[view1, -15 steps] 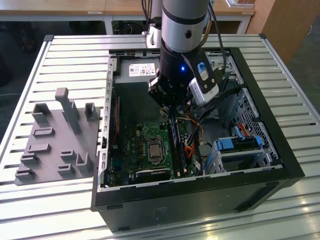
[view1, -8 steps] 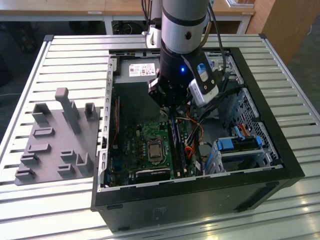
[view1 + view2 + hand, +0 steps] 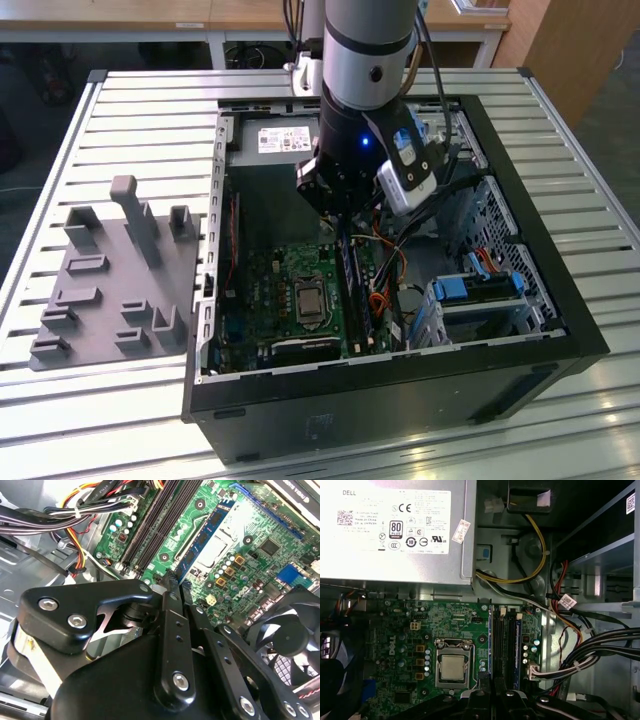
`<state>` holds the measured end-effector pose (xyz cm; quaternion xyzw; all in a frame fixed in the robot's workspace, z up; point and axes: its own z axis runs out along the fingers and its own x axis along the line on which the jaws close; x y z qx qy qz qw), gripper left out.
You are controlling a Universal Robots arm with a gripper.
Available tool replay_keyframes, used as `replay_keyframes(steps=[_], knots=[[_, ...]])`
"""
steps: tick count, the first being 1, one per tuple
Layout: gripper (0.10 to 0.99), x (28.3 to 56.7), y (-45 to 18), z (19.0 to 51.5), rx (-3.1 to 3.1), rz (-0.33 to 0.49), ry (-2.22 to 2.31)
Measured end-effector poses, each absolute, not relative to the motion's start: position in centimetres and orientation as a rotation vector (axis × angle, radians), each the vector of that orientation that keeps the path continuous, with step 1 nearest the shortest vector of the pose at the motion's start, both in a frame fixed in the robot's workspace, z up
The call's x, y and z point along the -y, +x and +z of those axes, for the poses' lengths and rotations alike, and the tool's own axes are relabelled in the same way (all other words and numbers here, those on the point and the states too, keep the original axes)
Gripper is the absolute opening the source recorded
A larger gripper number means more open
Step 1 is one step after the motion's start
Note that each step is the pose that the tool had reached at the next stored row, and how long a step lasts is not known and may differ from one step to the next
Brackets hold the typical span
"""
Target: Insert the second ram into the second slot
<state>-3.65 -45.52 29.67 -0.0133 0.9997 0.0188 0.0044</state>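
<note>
Silver ribbed aluminium counter filled the foreground. Behind it stood a light wooden-topped table with white frame. A brown wooden panel rose at the exterior view's right, above grey floor.

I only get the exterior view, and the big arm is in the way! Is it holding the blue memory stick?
Observer: Yes. In the second wrist view the gripper pinches the second ram, which is blue with black chips.
Operator: Is it in its slot yet?
Observer: It doesn't look like it. In that view it runs along the edge of the processor socket, beside the black memory slots, not in them.
Operator: What else is close by?
Observer: A black fan sits at the edge of the board, just beside the gripper.
</note>
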Motion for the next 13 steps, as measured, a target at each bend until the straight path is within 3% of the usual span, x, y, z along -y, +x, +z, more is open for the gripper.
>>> replay_keyframes(steps=[13], knots=[[0.141,45.54,-3.65,29.26,-3.132,0.059,-0.042]])
